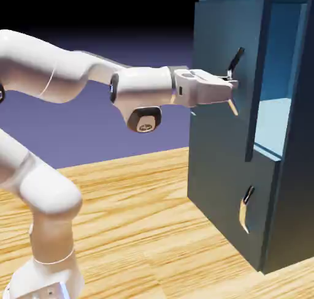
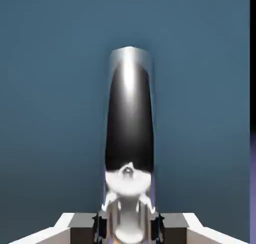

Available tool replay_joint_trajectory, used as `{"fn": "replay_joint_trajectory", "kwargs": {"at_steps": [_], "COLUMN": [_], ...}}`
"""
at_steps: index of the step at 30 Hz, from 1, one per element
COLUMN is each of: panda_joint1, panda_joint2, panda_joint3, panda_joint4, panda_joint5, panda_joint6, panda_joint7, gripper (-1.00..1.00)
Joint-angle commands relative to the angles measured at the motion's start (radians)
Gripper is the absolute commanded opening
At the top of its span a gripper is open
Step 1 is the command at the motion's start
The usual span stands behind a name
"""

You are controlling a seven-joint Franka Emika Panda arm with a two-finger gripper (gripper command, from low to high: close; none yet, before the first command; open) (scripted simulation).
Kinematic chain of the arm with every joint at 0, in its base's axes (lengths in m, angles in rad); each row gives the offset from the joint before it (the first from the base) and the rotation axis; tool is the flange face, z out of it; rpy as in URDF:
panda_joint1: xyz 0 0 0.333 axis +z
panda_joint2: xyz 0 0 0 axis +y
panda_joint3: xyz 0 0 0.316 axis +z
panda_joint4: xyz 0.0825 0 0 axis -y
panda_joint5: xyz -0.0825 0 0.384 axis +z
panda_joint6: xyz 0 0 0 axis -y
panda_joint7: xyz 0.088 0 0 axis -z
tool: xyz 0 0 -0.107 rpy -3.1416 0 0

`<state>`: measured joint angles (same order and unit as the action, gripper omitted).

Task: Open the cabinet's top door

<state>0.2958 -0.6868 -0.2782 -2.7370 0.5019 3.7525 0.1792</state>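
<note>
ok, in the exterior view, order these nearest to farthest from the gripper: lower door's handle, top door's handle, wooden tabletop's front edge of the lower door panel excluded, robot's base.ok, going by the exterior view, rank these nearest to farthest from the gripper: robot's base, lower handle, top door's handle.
1. Top door's handle: between the fingertips of the gripper, which is shut on it.
2. Lower handle: below, on the shorter panel.
3. Robot's base: bottom left of the view.

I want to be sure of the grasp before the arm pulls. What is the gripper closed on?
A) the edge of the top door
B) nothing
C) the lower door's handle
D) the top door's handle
D: the gripper has its fingertips on either side of the top door's handle, with the lower handle well below.
</note>
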Motion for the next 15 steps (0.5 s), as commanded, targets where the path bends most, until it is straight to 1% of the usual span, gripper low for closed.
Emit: {"fn": "replay_joint_trajectory", "kwargs": {"at_steps": [1, 6, 15], "panda_joint1": [-0.033, -0.215, -0.511], "panda_joint2": [-0.003, 0.016, 0.073], "panda_joint3": [0.037, 0.173, 0.296], "panda_joint4": [-0.008, -0.021, -0.006], "panda_joint5": [0.016, -0.058, -0.434], "panda_joint6": [0.003, 0.013, 0.017], "panda_joint7": [0.005, 0.135, 0.520], "gripper": [-1.00, -1.00, -1.00]}}
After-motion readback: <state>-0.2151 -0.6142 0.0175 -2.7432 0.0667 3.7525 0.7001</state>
